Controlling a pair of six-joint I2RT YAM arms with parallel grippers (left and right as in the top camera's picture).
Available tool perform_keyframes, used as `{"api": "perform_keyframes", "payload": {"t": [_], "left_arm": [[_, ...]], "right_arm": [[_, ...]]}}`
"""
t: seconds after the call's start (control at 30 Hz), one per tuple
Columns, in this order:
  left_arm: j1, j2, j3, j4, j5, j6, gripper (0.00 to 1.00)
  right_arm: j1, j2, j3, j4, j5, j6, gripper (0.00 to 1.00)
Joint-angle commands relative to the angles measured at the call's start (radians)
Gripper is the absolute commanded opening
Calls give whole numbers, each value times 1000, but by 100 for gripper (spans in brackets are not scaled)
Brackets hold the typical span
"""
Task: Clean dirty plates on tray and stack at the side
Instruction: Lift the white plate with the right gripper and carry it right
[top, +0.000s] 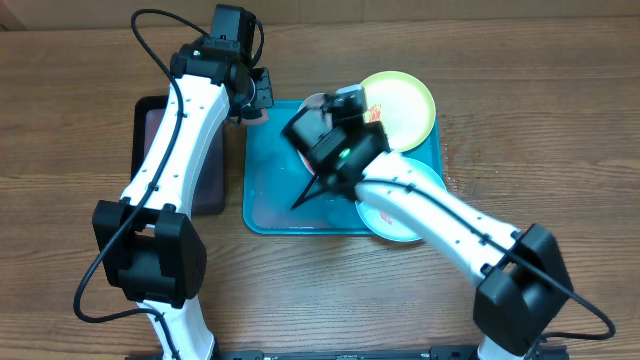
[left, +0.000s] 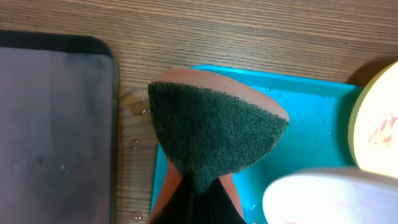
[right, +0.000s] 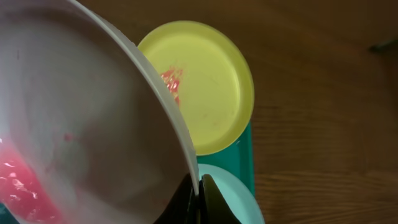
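Right wrist | right hand (right: 199, 188) pinches white plate (right: 81, 124) rim, plate tilted | left hand (left: 196, 204) pinches sponge (left: 211, 132)

Turquoise tray (top: 270, 190), red-smeared white plate (right: 81, 124), red-smeared yellow-green plate (right: 211, 87), green-and-orange sponge (left: 211, 137).

Left end effector (left: 196, 200), right (right: 199, 194): clenched

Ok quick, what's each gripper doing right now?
Left gripper: shut on the sponge.
Right gripper: shut on the white plate rim.
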Motion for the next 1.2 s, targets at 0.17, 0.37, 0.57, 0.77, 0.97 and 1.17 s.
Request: {"api": "perform_keyframes", "payload": {"t": [0.17,0.37,0.57,0.77,0.97,1.17], "left_arm": [[6,-5,11,1,-20,-26,4],[6,-5,11,-1,-20,-26,4],[6,-5,11,-3,-20,-26,4],[6,-5,11,-14,-20,-26,4],[6,-5,11,-25,-20,-26,4],[5,-5,11,-30,-16,-26,4]], "right_arm": [[150,-32,23,-6,585,63,4],[169,-33,23,-6,634,63,4],[166,-33,23,-22,562,66,4],[107,-33,23,-122,225,166,4],[-81,-83,23,-93,-306,79,4],[-429,-217,23,-16,-915,-84,4]]}}
